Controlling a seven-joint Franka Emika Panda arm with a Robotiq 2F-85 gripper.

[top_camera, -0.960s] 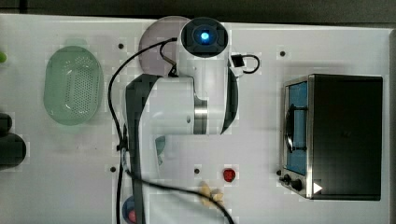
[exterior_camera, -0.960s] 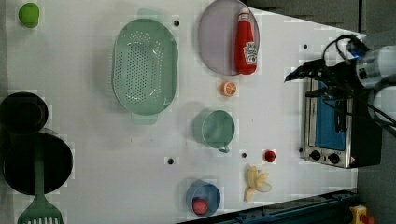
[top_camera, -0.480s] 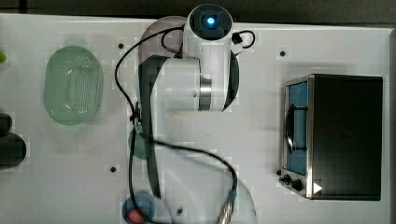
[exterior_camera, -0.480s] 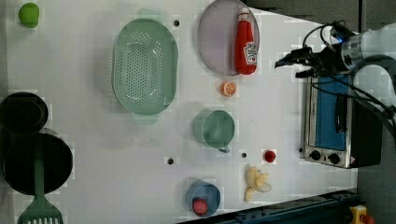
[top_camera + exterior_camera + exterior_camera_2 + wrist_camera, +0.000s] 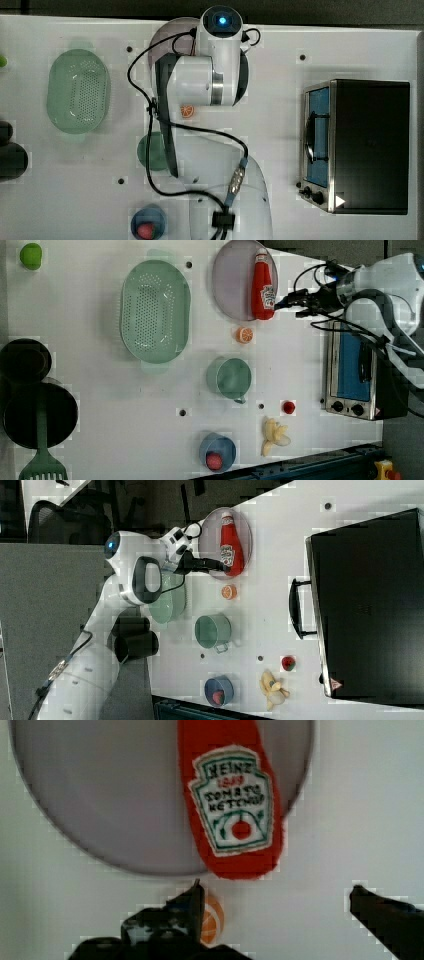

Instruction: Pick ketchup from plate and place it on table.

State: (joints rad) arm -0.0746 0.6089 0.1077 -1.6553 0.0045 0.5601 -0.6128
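The ketchup is a soft red bottle with a white cap and a white label. It lies flat on the pale mauve plate, its base hanging over the rim. In the left view my gripper hovers just right of that base, above the white table. The wrist view has the ketchup on the plate ahead of my gripper, which is open and holds nothing. The right view shows my gripper close to the ketchup. In the top view my arm covers the bottle; part of the plate shows.
An orange slice lies just below the plate in the left view. A green perforated basket sits to the left view's left, a green cup mid-table. A toaster oven stands at the left view's right.
My arm has swung toward the plate; in the left view the gripper has travelled left from above the oven to just beside the ketchup's base. The ketchup has stayed put.
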